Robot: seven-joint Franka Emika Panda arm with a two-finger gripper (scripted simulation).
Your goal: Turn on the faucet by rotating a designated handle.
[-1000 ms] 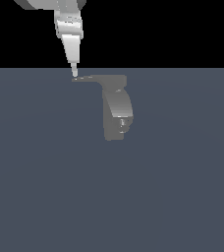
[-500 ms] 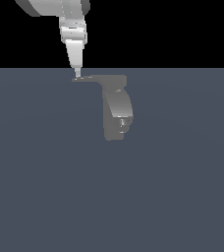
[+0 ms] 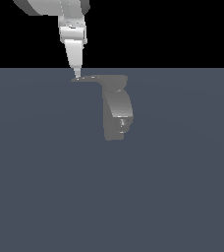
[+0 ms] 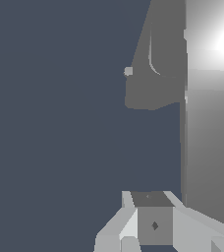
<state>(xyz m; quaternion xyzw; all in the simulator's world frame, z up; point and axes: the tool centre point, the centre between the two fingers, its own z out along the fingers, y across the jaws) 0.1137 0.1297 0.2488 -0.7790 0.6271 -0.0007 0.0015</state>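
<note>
Handle (image 3: 101, 78) looks like a thin, rigid lever off the top of the faucet (image 3: 116, 110), tapering toward the exterior view's left. We'd push at that tip for leverage rather than pinch it. Gripper (image 3: 77, 75) sits there, fingers seemingly together.

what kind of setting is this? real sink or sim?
Looks like a bare simulator scene, not a real kitchen or bathroom. A lone grey faucet stands on a flat slate-blue floor under a black void, with no sink or wall. The gripper is at the tip of the handle.
</note>
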